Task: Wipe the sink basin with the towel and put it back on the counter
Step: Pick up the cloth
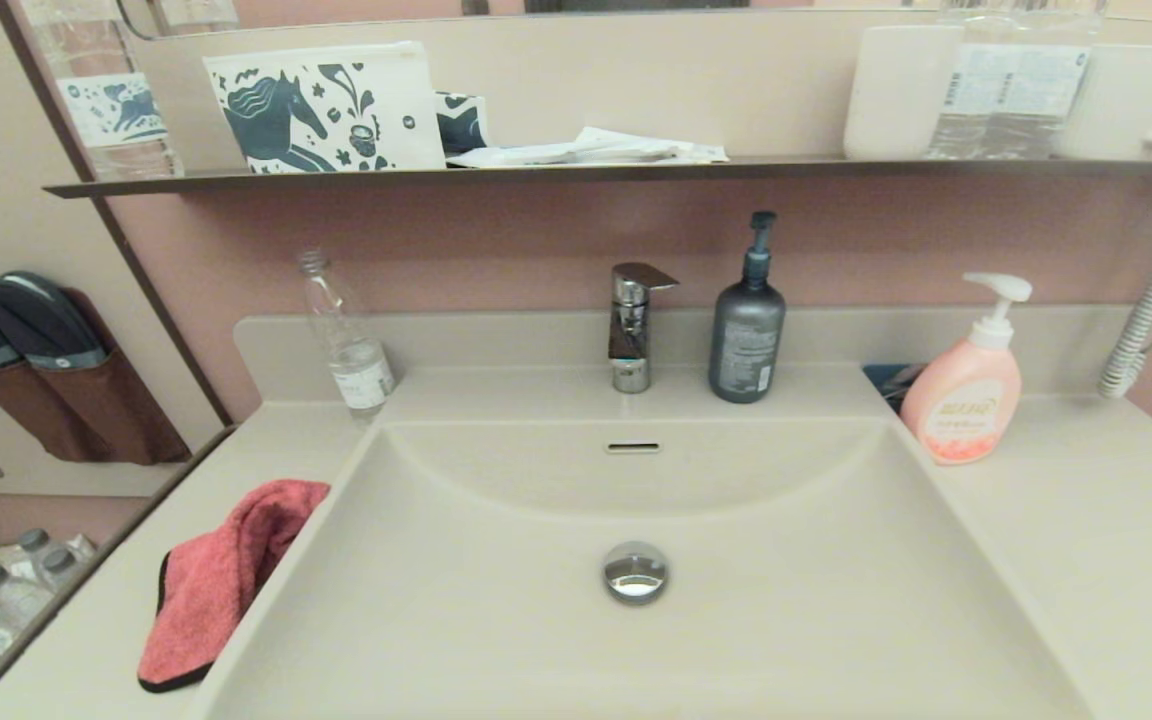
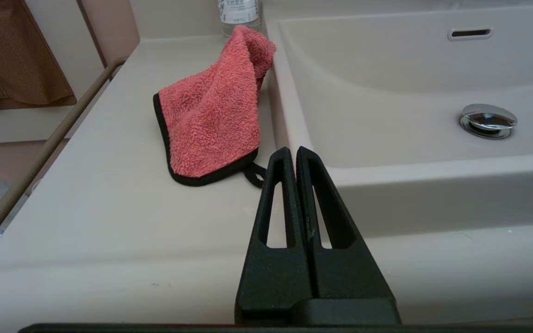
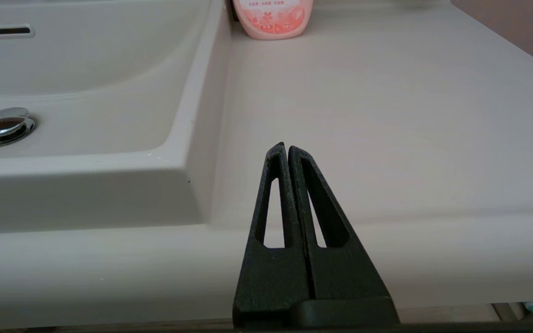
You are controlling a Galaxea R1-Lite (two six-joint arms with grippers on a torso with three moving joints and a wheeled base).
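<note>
You'll find the towel [image 1: 221,580] at the lower left of the head view, crumpled on the counter [image 1: 1086,540], its top fold leaning on the basin [image 1: 496,620] rim. The drain plug [image 1: 636,572] sits mid-frame, the tap [image 1: 633,325] above it, and a pink soap bottle [image 1: 966,395] at the right. Your left gripper [image 2: 292,150] hangs at the counter's front edge just short of the towel, fingers pressed together on nothing. Your right gripper [image 3: 284,148] is likewise closed and empty, over bare counter.
</note>
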